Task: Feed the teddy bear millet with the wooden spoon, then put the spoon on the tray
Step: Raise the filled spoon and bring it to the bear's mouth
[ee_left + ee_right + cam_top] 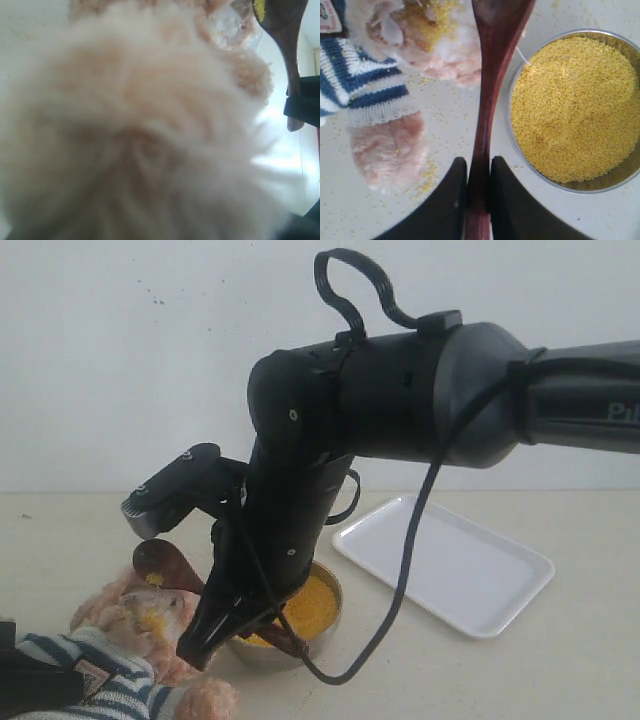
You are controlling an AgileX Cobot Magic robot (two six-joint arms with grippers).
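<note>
Pale tabletop [560, 670] is stretching clear across the right and lower right of the exterior view, with a plain white wall [150, 360] standing behind. The tray [445, 565] is lying at centre right, bare, its near corner just beside the steel bowl [335, 585] and not touching it. Room is tightening toward the lower left, where bowl, arm and toy are crowding together.

The right gripper [477, 167] is clamping its dark fingers [452, 200] tight on the slim handle of the wooden spoon [495, 55]. The spoon's oval end is reaching to the face of the teddy bear [130, 620], in the lower left corner of the exterior view. It is reddish-brown and glossy, carrying a few yellow grains.

The millet [575, 105] is filling the bowl in a bright, even mound. Loose grains [427, 177] are lying scattered on the table between bowl and bear, and more are clinging to the muzzle.

A dark block [35, 685] is lying on the striped shirt, possibly the left gripper; fur is filling its wrist view, so its fingers cannot be judged.
</note>
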